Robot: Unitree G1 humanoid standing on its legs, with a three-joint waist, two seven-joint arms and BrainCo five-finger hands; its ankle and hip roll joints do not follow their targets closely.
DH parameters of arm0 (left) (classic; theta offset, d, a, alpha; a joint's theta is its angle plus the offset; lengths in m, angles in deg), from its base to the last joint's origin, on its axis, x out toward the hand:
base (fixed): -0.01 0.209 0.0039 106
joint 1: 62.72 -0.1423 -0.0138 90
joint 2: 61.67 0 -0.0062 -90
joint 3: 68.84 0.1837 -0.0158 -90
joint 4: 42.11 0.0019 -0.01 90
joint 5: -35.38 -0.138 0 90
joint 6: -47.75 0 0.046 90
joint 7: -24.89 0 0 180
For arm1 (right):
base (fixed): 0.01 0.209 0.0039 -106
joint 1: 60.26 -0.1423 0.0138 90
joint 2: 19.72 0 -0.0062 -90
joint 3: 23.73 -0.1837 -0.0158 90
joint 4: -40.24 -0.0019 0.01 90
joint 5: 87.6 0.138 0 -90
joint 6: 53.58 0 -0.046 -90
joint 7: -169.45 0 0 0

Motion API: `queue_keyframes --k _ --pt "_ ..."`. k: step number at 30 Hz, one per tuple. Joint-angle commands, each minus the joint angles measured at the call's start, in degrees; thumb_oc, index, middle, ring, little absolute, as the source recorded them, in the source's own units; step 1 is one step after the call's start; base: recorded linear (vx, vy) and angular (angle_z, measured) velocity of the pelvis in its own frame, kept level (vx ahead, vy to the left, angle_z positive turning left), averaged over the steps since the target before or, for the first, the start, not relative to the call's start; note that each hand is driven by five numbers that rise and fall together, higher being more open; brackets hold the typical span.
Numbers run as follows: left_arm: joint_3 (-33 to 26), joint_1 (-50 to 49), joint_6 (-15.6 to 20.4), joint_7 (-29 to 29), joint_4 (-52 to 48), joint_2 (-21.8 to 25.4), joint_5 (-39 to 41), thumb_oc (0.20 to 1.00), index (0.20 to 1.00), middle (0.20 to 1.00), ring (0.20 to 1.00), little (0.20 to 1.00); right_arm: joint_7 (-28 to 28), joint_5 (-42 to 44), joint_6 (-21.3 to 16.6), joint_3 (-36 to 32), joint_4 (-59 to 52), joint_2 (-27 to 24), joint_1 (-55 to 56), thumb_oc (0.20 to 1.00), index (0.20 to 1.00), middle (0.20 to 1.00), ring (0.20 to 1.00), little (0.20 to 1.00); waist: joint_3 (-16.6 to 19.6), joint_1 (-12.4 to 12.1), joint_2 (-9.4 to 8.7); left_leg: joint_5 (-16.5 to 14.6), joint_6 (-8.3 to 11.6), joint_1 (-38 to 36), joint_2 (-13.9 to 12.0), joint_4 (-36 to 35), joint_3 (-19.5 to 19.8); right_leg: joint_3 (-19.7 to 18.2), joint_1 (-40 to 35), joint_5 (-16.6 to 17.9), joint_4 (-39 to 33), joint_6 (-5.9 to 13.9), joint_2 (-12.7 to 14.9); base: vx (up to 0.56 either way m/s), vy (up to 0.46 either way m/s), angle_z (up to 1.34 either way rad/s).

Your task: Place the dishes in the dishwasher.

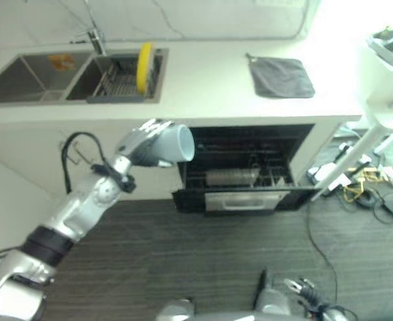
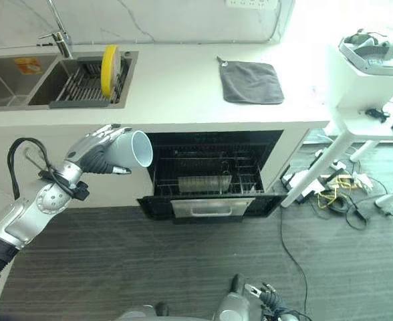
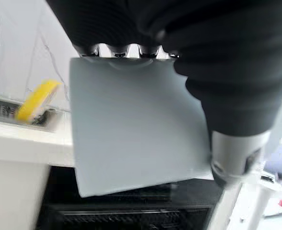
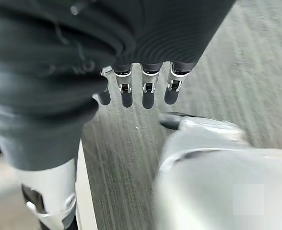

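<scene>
Left hand (image 2: 97, 152) clamped on a pale blue cup (image 2: 131, 149), held in the air at the left edge of the open dishwasher (image 2: 213, 175).

The cup lies on its side with its open mouth facing the dishwasher's dark interior, level with the upper opening and below the white counter (image 2: 183, 93). The dishwasher door (image 2: 210, 206) is folded down over the grey floor, and the wire rack (image 2: 206, 179) shows inside. A yellow plate (image 2: 107, 69) stands on edge in the sink rack (image 2: 83, 85) (well apart from the cup), and a grey cloth (image 2: 251, 83) lies flat on the counter. The right hand (image 4: 143, 88) hangs over the floor, fingers straight and holding nothing.
</scene>
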State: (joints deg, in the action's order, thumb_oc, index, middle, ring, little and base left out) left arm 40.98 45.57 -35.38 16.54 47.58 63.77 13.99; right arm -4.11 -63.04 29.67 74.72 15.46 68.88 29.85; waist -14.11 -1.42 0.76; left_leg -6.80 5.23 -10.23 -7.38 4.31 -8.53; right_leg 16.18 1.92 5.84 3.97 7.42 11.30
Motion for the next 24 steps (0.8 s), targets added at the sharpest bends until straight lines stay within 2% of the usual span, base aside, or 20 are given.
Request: queue_keyframes --k 1,4,7,8,10,11,12,14,18,22,24 --pt "-5.62 2.18 0.07 -3.22 -4.76 0.19 -2.17 0.200 0.200 0.200 0.200 0.200 0.67 -1.67 0.44 1.71 0.25 -1.21 -1.23 1.000 1.000 1.000 1.000 1.000 1.72 1.15 -1.45 -0.08 -4.09 3.77 -0.39 3.41 -2.92 -2.85 -1.49 -5.30 4.06 2.49 1.30 0.18 -0.331 0.04" --pt "-6.49 0.72 -1.61 -4.84 -3.89 0.20 -1.57 0.200 0.200 0.200 0.200 0.200 1.10 -1.82 1.04 2.53 0.54 -2.93 -2.25 1.000 1.000 1.000 1.000 1.000 1.89 1.37 -1.17 0.05 -3.02 4.97 -2.34 7.71 -2.93 -2.58 -1.63 -6.93 4.55 -0.16 -1.07 0.18 -0.343 -0.19" --pt "-6.99 -0.67 -0.42 -5.04 -3.31 -0.56 -1.54 0.200 0.200 0.200 0.200 0.200 1.18 -3.41 1.52 1.46 1.45 -4.44 -2.00 1.000 1.000 1.000 1.000 1.000 1.76 1.48 -0.41 3.50 -1.86 9.49 -3.64 17.31 -4.57 -1.41 -3.28 -8.59 4.00 -2.76 -2.83 0.17 -0.214 -0.08" --pt "-6.19 -0.56 0.02 -4.90 -3.33 -1.93 -2.40 0.200 0.200 0.200 0.200 0.200 0.86 -1.95 2.01 0.32 2.27 -5.28 -1.85 1.000 1.000 1.000 1.000 1.000 1.40 1.67 0.54 5.50 -0.70 10.78 -4.52 17.08 -4.95 -0.37 -3.94 -9.51 4.31 -3.39 -3.57 0.15 0.014 0.12" --pt "-6.26 -0.96 0.29 -4.73 -3.88 -2.80 -3.16 0.200 0.200 0.200 0.200 0.200 1.05 -1.54 1.85 -0.67 3.01 -5.60 -2.00 1.000 1.000 1.000 1.000 1.000 1.23 1.66 1.30 6.74 -0.17 9.90 -4.16 10.61 -4.50 -0.35 -4.26 -9.84 4.59 -3.04 -3.66 0.11 0.172 0.54" --pt "-6.33 -1.23 0.14 -4.57 -4.65 -3.53 -4.04 0.200 0.200 0.200 0.200 0.200 1.05 -0.64 1.47 -1.24 3.13 -5.58 -2.02 1.000 1.000 1.000 1.000 1.000 1.26 1.47 2.29 10.83 1.38 10.49 -4.73 4.08 -3.92 -0.56 -4.98 -10.15 4.09 -2.90 -4.10 0.08 0.218 0.38" --pt "-6.25 -1.01 -0.08 -4.16 -5.20 -3.92 -4.27 0.200 0.200 0.200 0.200 0.200 1.00 0.30 0.99 -1.94 3.29 -5.58 -1.84 1.000 1.000 1.000 1.000 1.000 1.10 1.42 2.72 14.21 2.44 11.37 -5.88 2.69 -3.61 -0.56 -5.73 -10.63 3.84 -3.12 -4.18 0.06 0.259 0.10" --pt "-5.69 -0.03 -0.44 -3.54 -5.18 -4.53 -4.33 0.200 0.200 0.200 0.200 0.200 -0.14 3.40 0.43 -2.51 3.41 -5.02 -1.64 1.000 1.000 1.000 1.000 1.000 1.60 1.75 2.77 12.03 2.07 9.57 -5.11 -1.55 -4.62 0.66 -6.39 -10.63 3.61 -2.31 -2.26 0.04 0.250 -0.01" --pt "-4.74 1.36 -0.36 -3.94 -3.60 -3.76 -3.62 0.200 0.200 0.200 0.200 0.200 -2.18 5.01 -0.04 -3.09 3.39 -2.94 -0.18 1.000 1.000 1.000 1.000 1.000 2.95 2.29 4.20 11.11 1.40 5.73 -2.85 -6.60 -4.49 1.40 -5.66 -9.00 3.53 -0.28 0.19 0.05 0.253 -0.01" --pt "-5.14 1.38 0.96 -4.64 -2.85 -2.48 -3.38 0.200 0.200 0.200 0.200 0.200 -2.88 5.85 -0.07 -3.74 3.42 -1.89 0.98 1.000 1.000 1.000 1.000 1.000 3.29 2.40 3.91 9.86 0.02 4.53 -1.28 -7.97 -4.77 0.69 -5.59 -7.73 2.73 1.39 1.26 0.00 0.101 0.15" --pt "-5.09 2.21 1.01 -4.70 -2.72 -1.69 -2.83 0.200 0.200 0.200 0.200 0.200 -2.72 6.61 -1.30 -3.94 2.60 -1.59 1.69 1.000 1.000 1.000 1.000 1.000 3.22 2.53 3.56 9.40 -0.57 4.52 -0.93 -8.08 -5.41 0.77 -5.59 -7.24 2.36 1.90 1.82 -0.08 0.066 -0.04"
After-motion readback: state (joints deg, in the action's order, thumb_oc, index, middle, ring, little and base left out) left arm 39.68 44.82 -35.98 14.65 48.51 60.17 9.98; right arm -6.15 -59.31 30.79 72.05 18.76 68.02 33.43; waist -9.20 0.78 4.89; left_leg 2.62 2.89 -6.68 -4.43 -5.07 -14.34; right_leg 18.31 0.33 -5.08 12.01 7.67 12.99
